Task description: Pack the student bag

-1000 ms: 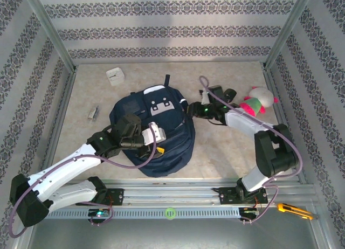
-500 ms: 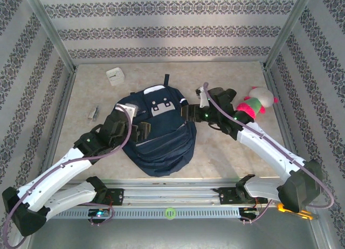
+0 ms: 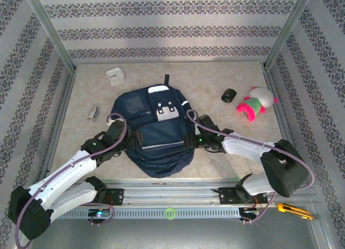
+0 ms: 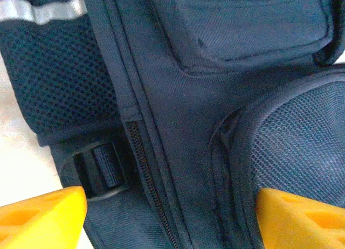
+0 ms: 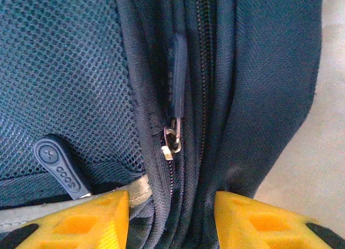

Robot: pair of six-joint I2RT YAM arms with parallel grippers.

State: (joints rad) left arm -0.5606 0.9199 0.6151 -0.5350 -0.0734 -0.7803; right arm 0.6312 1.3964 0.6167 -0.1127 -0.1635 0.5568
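Left wrist fingers (image 4: 43, 219): we see two yellow tips set wide apart with nothing clamped between them
Left gripper (image 4: 172, 219): jaws open, with the student bag (image 4: 178, 98) just ahead of the tips and spanning the gap
Strap buckle (image 4: 99, 171): just past one tip, beside a zip line (image 4: 141, 163) that runs away from the jaws
Pale stripe (image 4: 43, 11): far ahead, on that same tip's side
Right gripper (image 5: 172, 219): jaws apart, and we see the bag's zip seam running into the gap
Metal slider (image 5: 171, 141): a little ahead of that gap, its navy pull (image 5: 177, 71) lying farther on
Rubber tab (image 5: 59, 165): on the mesh panel (image 5: 64, 60), just ahead of one tip
Table (image 5: 329, 125): bare past the other tip
Bag from above: we see it lying between the two grippers, one at each flank
Black object (image 3: 228, 95): well beyond the right jaws
Plush toy (image 3: 253, 104): near that object
White square (image 3: 115, 76): well beyond the left jaws
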